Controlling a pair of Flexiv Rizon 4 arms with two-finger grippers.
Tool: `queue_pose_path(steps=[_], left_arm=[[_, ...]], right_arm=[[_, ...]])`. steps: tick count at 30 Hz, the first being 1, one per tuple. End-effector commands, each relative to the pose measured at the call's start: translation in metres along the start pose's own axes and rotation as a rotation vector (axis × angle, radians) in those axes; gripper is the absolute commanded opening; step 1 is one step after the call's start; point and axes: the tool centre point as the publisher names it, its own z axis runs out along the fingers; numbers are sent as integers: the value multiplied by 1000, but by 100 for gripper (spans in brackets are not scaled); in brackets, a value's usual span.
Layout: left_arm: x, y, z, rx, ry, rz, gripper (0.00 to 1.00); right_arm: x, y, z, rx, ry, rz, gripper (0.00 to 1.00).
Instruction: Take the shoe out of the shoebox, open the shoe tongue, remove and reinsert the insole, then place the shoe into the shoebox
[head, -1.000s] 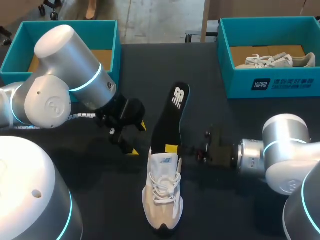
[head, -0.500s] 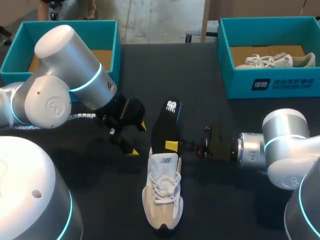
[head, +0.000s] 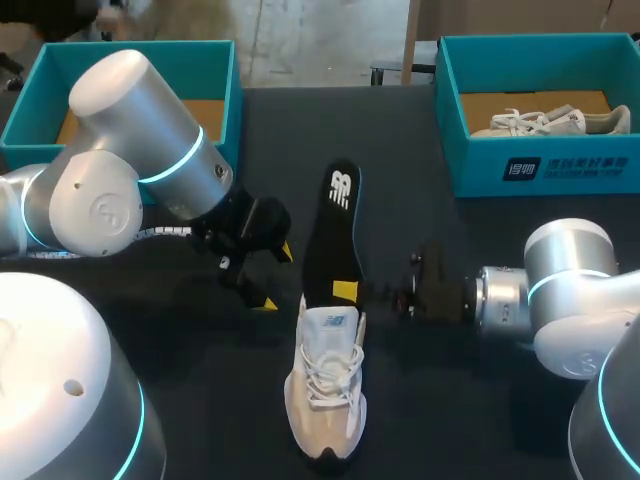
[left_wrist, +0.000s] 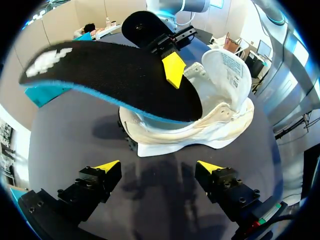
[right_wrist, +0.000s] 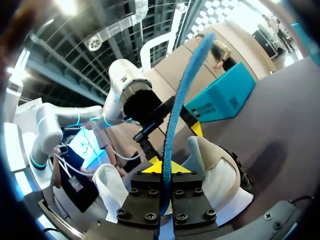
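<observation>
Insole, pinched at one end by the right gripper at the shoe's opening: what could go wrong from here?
1. The right gripper grips the insole near one end only, so the long free end may twist or slip.
2. Nothing holds the shoe: the left gripper stands open beside it, apart. Drag from the insole could shift or tip the shoe.

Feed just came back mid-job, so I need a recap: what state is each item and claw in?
Shoe: upright on the table, tongue pulled open.
Insole: out of the shoe, one end at the shoe's opening, the other raised.
Right claw: shut on the insole.
Left claw: open, empty, beside the shoe.
Left shoebox: open, no shoe visible inside.
Right shoebox: open, second shoe inside.
</observation>
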Motion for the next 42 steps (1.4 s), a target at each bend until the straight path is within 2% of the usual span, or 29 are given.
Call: queue_pose_path(steps=[1,8,15,30,31,34,36,42], left_arm=[[1,1,0,2,-1,1,100],[1,1,0,2,-1,1,100],[1,1,0,2,-1,1,100],[1,1,0,2,-1,1,100],[1,1,0,2,-1,1,100],[1,1,0,2,-1,1,100],[1,1,0,2,-1,1,100],[1,1,0,2,-1,1,100]], right_arm=[[-3,-11,0,-12,18,-19,0],[0,-21,-3,-15,36,-38,0],[1,-30,-5,21,38,-43,0],[4,-24,-4,25,48,-67,0],[4,-24,-4,25,49,-68,1],[4,-22,-4,26,54,-72,20],[4,-21,-3,26,57,-77,25],[6,-17,-1,31,64,-94,23]])
